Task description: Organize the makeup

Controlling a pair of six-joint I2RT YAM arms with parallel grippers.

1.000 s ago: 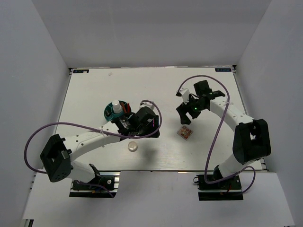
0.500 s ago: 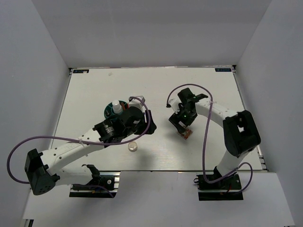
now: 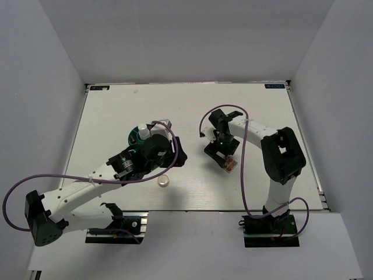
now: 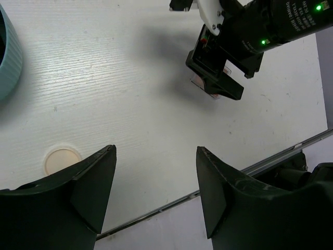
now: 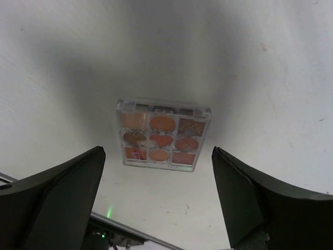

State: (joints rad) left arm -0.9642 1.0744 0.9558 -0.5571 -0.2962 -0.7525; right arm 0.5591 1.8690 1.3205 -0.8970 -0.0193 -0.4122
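Note:
The square pinkish palette [image 5: 162,135] lies flat on the white table, and my right gripper [image 5: 157,151] hangs open just above it with one finger on each side, touching nothing. From above, the palette [image 3: 230,165] peeks out beside the right gripper [image 3: 221,153]. A round cream compact [image 3: 164,181] lies near the front of the table. My left gripper [image 4: 156,149] stands open and empty over bare table, the compact [image 4: 62,160] just left of its left finger. A white-and-blue bottle [image 3: 143,135] stands in the teal tub [image 3: 132,137], half hidden by the left wrist.
The teal tub's wall [image 4: 8,57] shows at the left of the left wrist view. The table's front edge rail [image 4: 270,159] runs close below both grippers. White walls enclose the table on three sides. Purple cables loop over both arms.
My right gripper has swung toward the front, coming down over the palette. The left arm has stretched out, and its wrist has shifted left, nearer the tub. Both grippers stay open.

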